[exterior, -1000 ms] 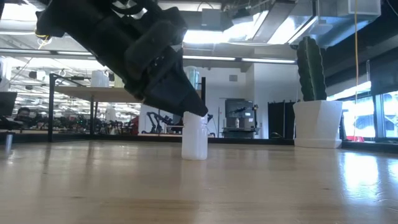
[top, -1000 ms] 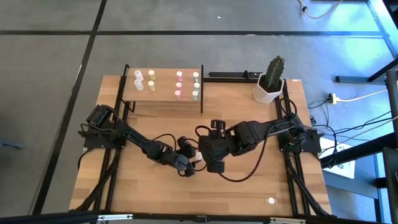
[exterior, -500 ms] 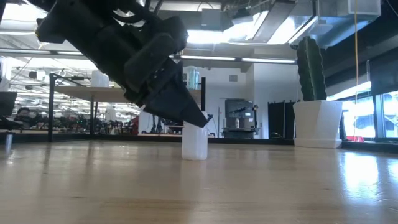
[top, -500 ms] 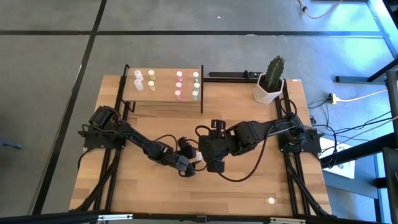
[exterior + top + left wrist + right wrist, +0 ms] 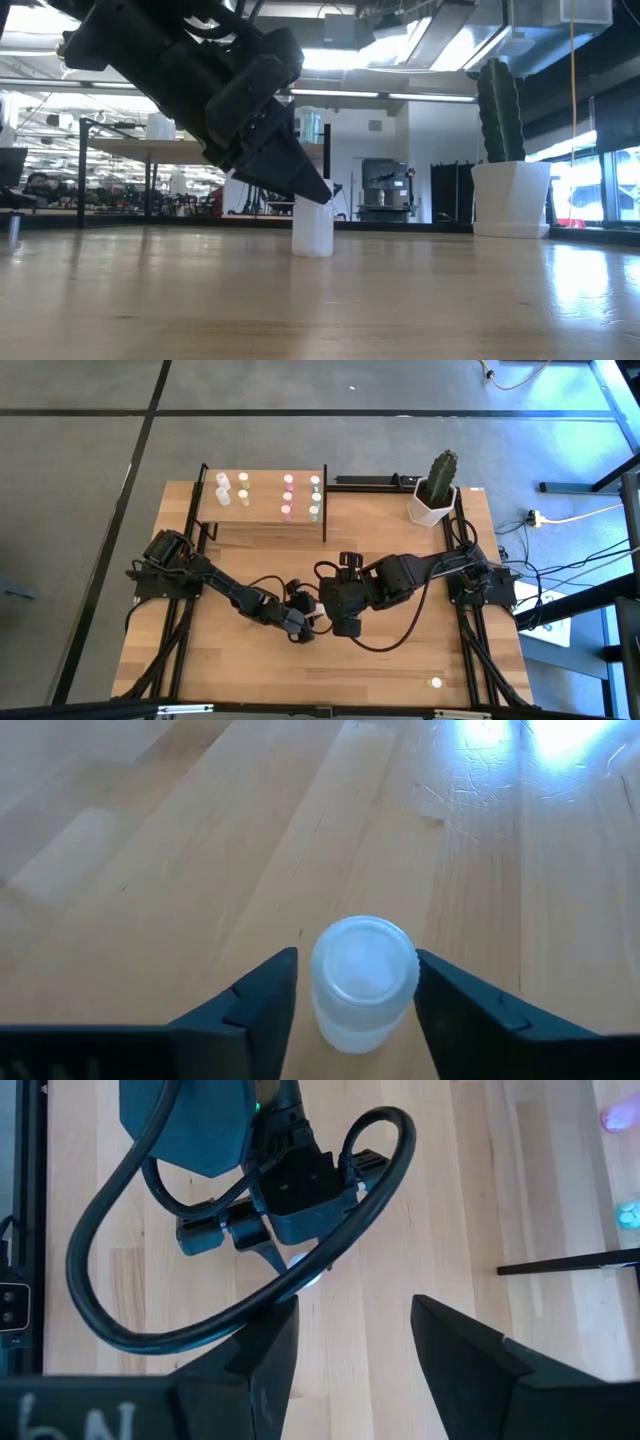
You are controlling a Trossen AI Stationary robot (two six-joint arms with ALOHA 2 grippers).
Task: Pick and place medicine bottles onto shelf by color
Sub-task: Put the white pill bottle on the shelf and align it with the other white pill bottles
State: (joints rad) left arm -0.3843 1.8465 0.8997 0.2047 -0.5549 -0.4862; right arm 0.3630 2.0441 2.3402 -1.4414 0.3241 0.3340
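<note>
A white medicine bottle stands upright on its base on the wooden table; it also shows in the high view and the low view. My left gripper is open, slanting down, with one finger on either side of the bottle's upper part. My right gripper is open and empty, hovering just right of the bottle and looking down on the left gripper. The shelf at the table's far edge carries white, yellow, pink and green bottles in separate groups. My left gripper has its fingers on either side of the white bottle's cap, coming from above at a slant. A gap shows beside one finger. Whether the other finger touches the cap I cannot tell. The bottle stands upright on the table.
A second white bottle stands near the table's front right corner. A white pot with a green cactus stands at the far right. The shelf's black post and its pink bottle show in the right wrist view.
My left gripper has tipped slightly, and its fingertip has come a little lower across the white bottle's top. The bottle has stayed in place, upright.
</note>
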